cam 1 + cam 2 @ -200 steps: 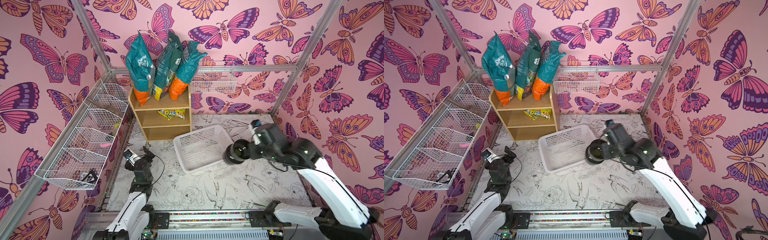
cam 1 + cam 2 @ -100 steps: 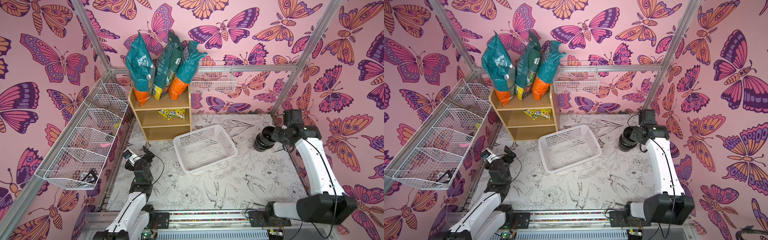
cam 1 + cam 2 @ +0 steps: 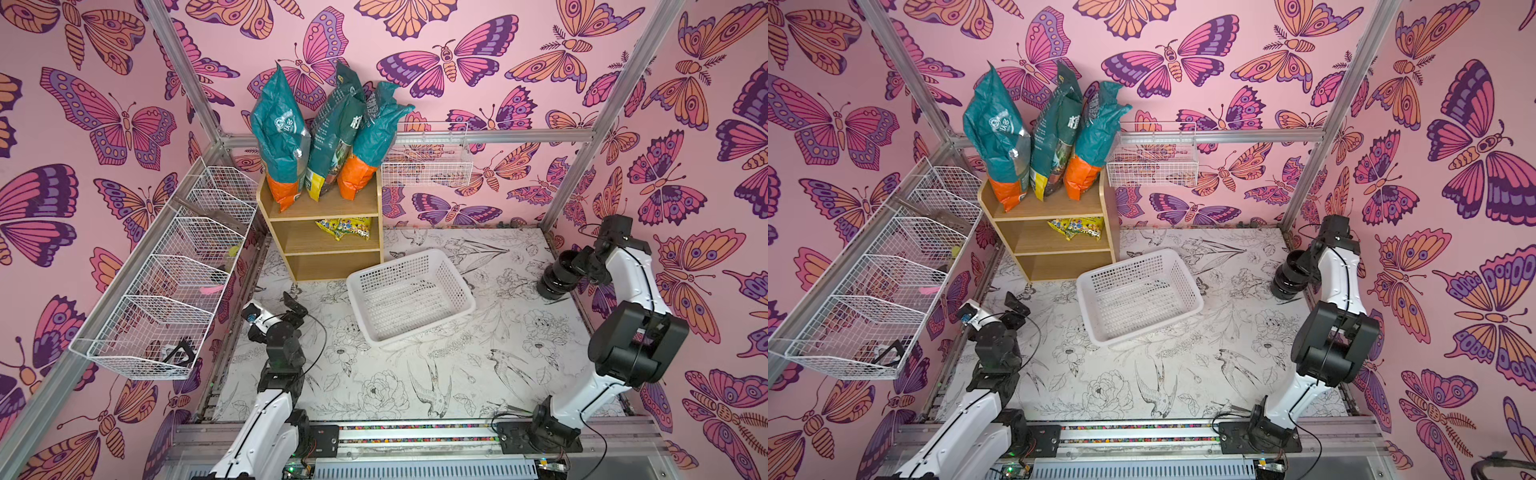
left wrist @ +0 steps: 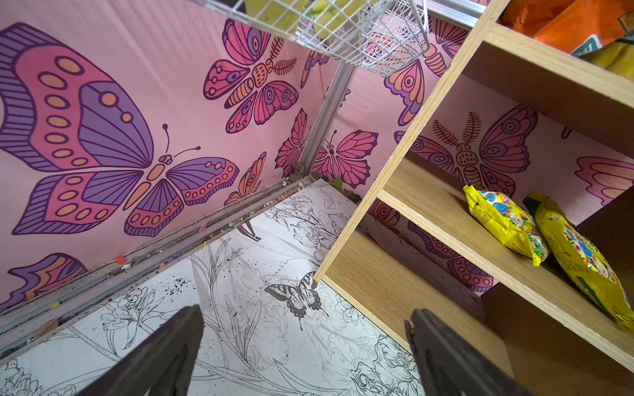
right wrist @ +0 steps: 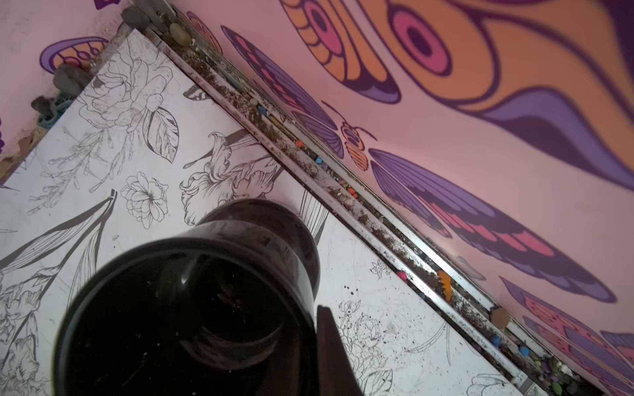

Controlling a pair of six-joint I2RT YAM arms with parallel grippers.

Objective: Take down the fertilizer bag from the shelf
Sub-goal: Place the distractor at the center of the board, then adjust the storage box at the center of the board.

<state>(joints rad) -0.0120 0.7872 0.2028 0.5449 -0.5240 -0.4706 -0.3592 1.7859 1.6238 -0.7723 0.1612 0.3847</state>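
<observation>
**Ana:** Where do things stand?

**Me:** Nothing is down yet. The shelf (image 3: 332, 266) stands at the far left of the table (image 3: 415, 386). The three fertilizer bags (image 3: 332, 133) stand upright on its top tier, side by side and touching, leaning on the far wall.

**Ana:** How will one handle?

**Me:** Heavy and floppy, I judge: a filled soft sack with a slick skin. I would take the right-hand bag (image 3: 370, 137) high up, where the film is crumpled and gathered, and tip it toward the near side. The load may swing, and its neighbours may topple with it.

**Ana:** Room to move?

**Me:** The raised side panels bar a sideways exit, so the way out is up or toward the near side. The row of wire baskets (image 3: 166, 282) crowds the left wall. A single wire basket (image 3: 428, 162) hangs just right of the bag tops. The white plastic basket (image 3: 409, 295) lies just near-right of the shelf. The near middle of the table is open.

**Ana:** Your claws?

**Me:** My right claw (image 3: 575, 266) is clenched on the rim of a black pot (image 5: 192, 301), far right by the wall and well apart from the shelf. I cannot tell whether the pot touches the table. My left claw (image 4: 303, 315) is spread wide and empty, low beside the shelf's near left corner. The yellow packets (image 4: 501, 223) on the middle tier are not my concern.
</observation>
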